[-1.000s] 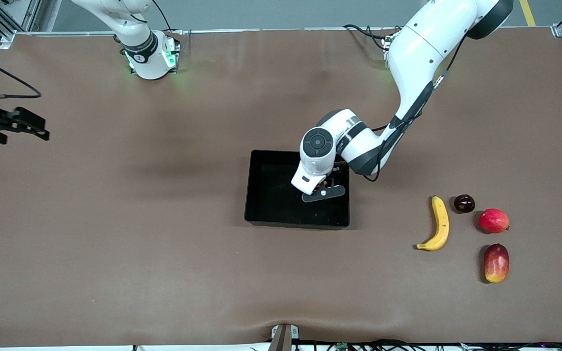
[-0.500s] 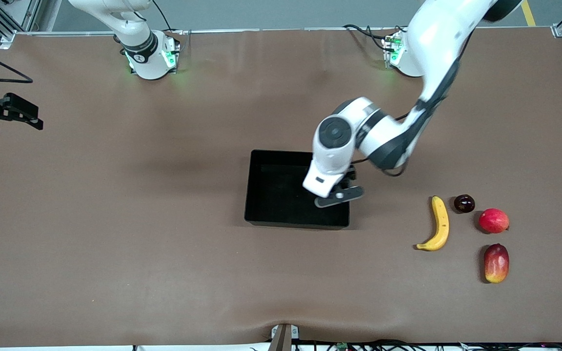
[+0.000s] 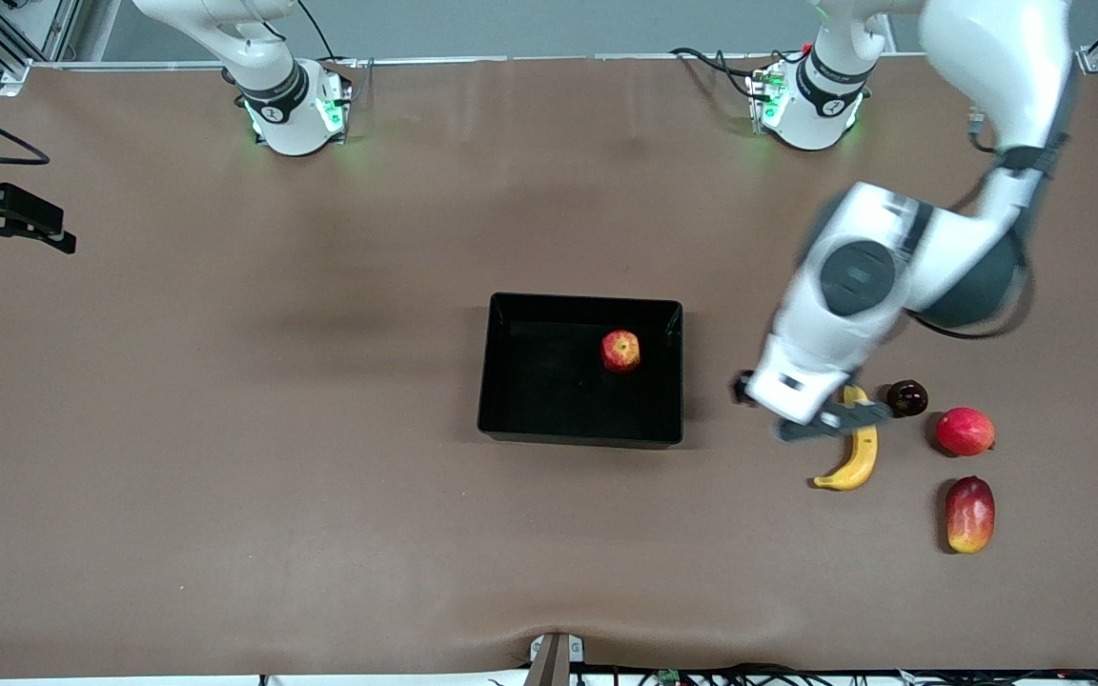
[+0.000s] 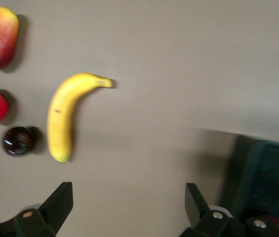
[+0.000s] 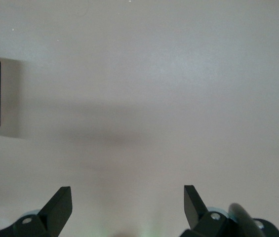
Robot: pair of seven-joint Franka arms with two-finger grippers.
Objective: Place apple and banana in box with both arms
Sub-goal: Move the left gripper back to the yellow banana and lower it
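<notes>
Small speckled red-yellow apple (image 3: 620, 351) lies in the shallow glossy black box (image 3: 501, 381). Curved yellow banana (image 3: 856, 453) — light, soft-skinned, best pinched mid-length — lies on the desk under the open, empty left pincer (image 3: 821, 419); right pincer (image 3: 10, 221) waits, open.

Apple (image 3: 620, 351) in box (image 3: 511, 381) (toward left arm's end); banana (image 3: 856, 462) on surface (image 3: 320, 476) near that end, well apart from box; left gripper (image 3: 821, 419) above banana.
</notes>
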